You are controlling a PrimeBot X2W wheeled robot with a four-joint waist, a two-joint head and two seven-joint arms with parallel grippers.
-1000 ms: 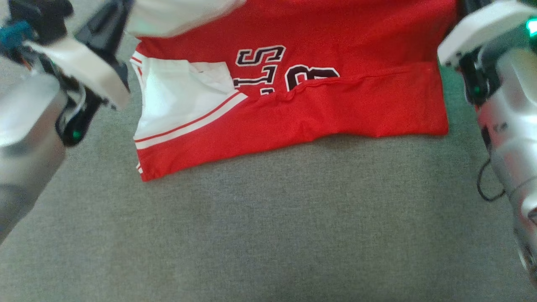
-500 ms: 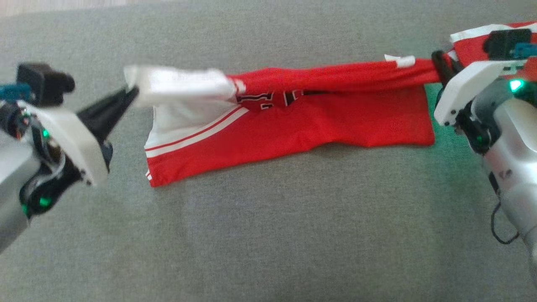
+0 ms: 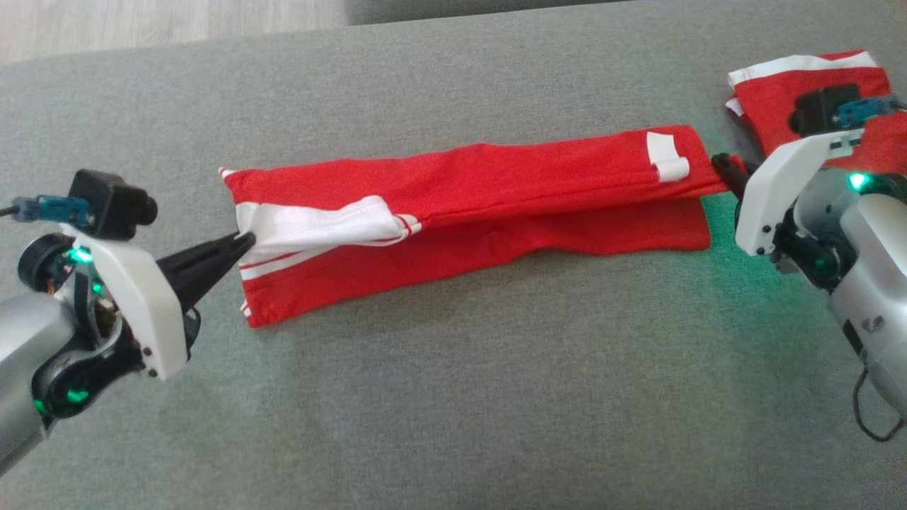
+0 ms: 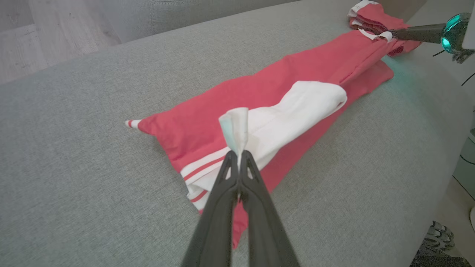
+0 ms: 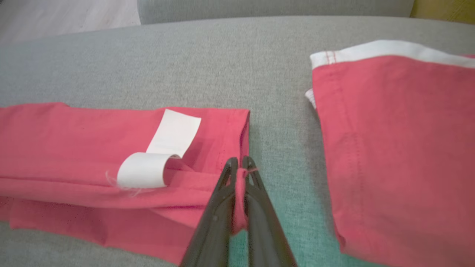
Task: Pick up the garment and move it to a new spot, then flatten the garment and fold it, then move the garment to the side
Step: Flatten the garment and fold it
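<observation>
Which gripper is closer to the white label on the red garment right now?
Right. The right gripper pinches the end of the garment just beside the white label; the left gripper grips the garment at its opposite end.

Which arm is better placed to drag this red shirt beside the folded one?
Probably right: its jaws pinch the garment end beside the folded shirt; the left jaws hold the far end.
</observation>
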